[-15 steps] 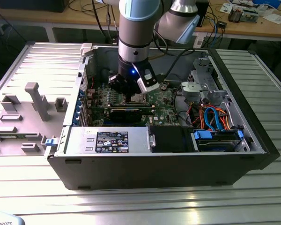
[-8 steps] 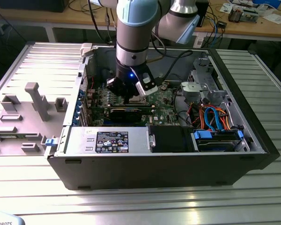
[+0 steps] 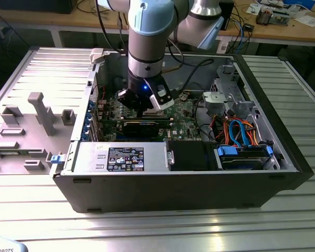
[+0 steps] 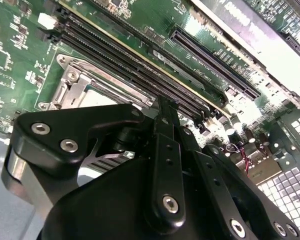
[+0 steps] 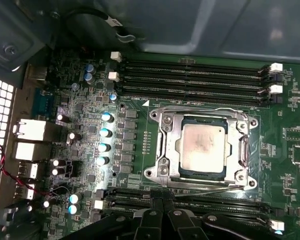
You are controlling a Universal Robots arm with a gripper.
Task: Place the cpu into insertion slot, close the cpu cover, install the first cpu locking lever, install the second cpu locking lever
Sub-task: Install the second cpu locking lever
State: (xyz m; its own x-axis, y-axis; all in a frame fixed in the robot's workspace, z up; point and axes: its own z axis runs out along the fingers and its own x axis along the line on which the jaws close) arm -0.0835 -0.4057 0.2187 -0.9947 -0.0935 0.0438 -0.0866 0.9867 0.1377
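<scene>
Exterior view, near to far: ribbed metal table [image 3: 147, 226], then the open computer case [image 3: 173, 184] lying on it, with a grey tool rack [image 3: 29, 126] beside it at the exterior view's left. Arm reaches down into the case; pincer [image 3: 142, 107] sits low over the green circuit board [image 3: 181, 113], just behind the long black expansion card [image 3: 139, 126]. In the first wrist view the pincer [image 5: 162, 200] has its fingers drawn together, tips touching, nothing held, hovering at the memory slots beside the socket. The cpu [image 5: 202, 147] lies seated flat in the insertion slot [image 5: 165, 167]. The cpu cover [image 5: 242, 145] is down around it, framing the chip. A thin wire lever [image 5: 210, 189] lies along the pincer-side edge of the socket. Second wrist view: socket corner [image 4: 72, 87] just past the black fingers [image 4: 162, 122].
</scene>
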